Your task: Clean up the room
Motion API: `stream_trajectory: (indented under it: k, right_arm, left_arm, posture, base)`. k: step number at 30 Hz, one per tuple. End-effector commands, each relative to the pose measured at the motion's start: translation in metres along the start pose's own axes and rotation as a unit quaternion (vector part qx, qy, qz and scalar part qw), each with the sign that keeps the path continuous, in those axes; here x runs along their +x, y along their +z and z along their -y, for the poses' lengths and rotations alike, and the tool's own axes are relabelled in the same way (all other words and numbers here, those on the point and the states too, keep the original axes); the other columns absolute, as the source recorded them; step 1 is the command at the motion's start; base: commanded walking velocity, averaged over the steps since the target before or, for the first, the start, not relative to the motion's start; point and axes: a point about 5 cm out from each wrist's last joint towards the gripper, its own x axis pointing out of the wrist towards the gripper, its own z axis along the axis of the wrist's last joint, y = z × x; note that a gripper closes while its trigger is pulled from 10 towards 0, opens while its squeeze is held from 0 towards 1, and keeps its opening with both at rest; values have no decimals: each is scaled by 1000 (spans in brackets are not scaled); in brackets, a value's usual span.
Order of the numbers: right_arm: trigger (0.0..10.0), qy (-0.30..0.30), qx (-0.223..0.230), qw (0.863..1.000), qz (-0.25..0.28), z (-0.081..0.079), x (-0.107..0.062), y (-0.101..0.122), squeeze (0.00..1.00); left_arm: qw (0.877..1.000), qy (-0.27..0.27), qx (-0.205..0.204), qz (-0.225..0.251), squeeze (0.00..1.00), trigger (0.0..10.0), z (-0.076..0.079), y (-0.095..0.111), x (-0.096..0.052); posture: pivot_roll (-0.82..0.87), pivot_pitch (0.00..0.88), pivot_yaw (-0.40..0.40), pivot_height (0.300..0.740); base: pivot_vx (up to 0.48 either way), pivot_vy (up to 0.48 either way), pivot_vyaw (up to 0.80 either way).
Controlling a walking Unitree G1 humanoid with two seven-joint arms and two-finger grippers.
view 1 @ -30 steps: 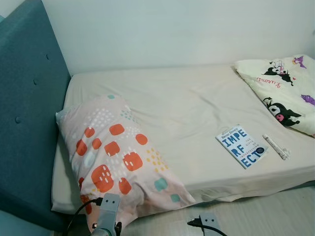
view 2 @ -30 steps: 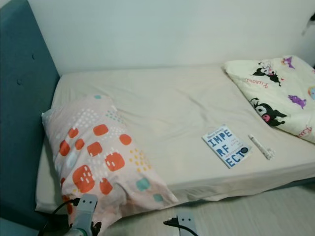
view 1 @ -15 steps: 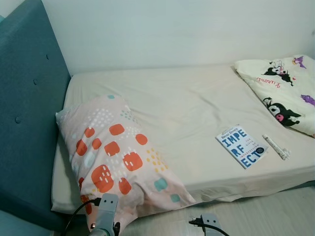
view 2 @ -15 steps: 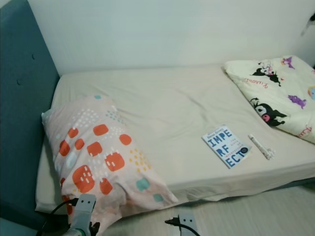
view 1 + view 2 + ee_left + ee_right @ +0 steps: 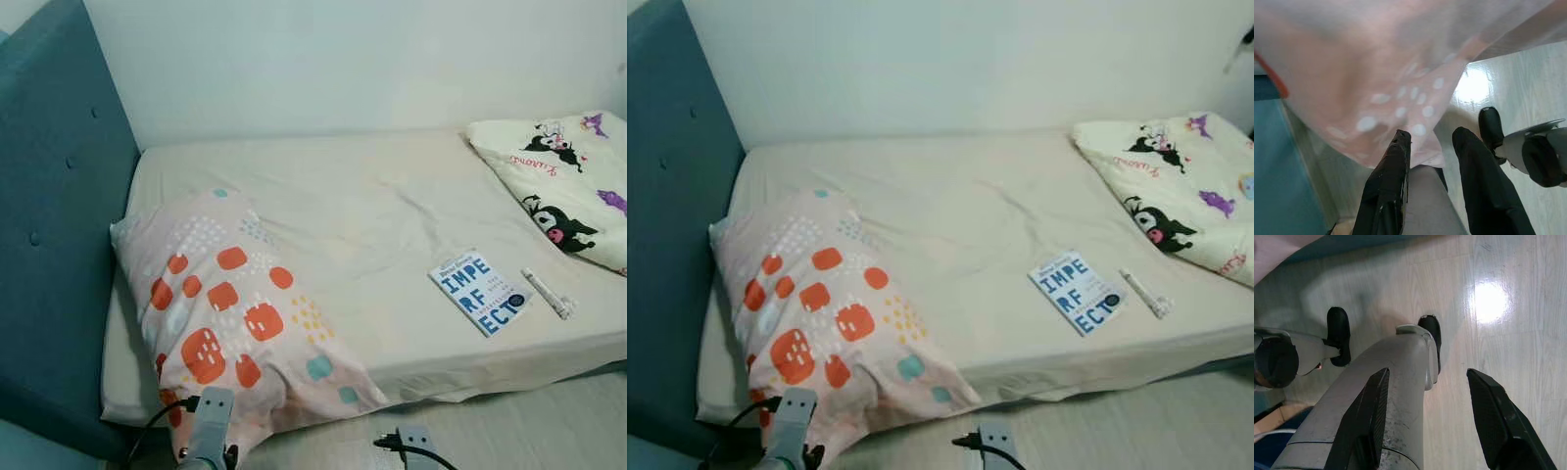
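Left gripper (image 5: 1430,139): the two long black fingers stand parted with a clear gap between them and hold nothing. The fingertips sit just below the overhanging corner of the pale pink pillow with orange, teal and yellow block print (image 5: 235,313); whether a tip touches the fabric cannot be told.

Right gripper (image 5: 1425,382): the two black fingers are spread wide and hold nothing. They point down at the light wood-grain plank floor (image 5: 1508,342), with the robot's own silver-grey leg and black foot between and beneath them.

In the head views, both wrists show low at the near edge, in front of the bed.

The bed is a mattress under a cream fitted sheet (image 5: 372,206), with a teal upholstered buttoned headboard (image 5: 49,196) at the robot's left and a plain white wall (image 5: 343,59) behind. The pillow lies at the headboard end, its near corner hanging over the mattress edge.

Toward the right, near the front edge of the mattress, a white paperback book with large blue lettering (image 5: 480,292) lies flat. Just beside it, further right, lies a small white tube-shaped object (image 5: 549,292), apart from the book. A cream quilt printed with black-and-purple cartoon characters (image 5: 563,181) is bunched at the far right of the bed.
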Motion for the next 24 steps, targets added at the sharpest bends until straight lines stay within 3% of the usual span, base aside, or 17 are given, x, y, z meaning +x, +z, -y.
stream_trajectory:
  k: [1, 8, 24]
  right_arm:
    - [10000, 4, 0, 1000, -18, -4, 0, -8, 0]
    - [10000, 4, -11, 1000, -8, -6, 1, -3, 0]
    - [10000, 4, -8, 1000, -7, -14, 2, -4, 0]
  left_arm:
    - [1000, 0, -2, -15, 0, 10000, -2, -9, -1]
    - [1000, -1, 23, -13, 0, 10000, -5, -7, -1]
    - [1000, 4, 9, -14, 0, 10000, -9, -8, -1]
  posture:
    - [28, 0, 49, 740]
    - [31, 0, 56, 740]
    - [34, 0, 55, 740]
  base:
    - [0, 0, 0]
    - [0, 0, 0]
    - [0, 0, 0]
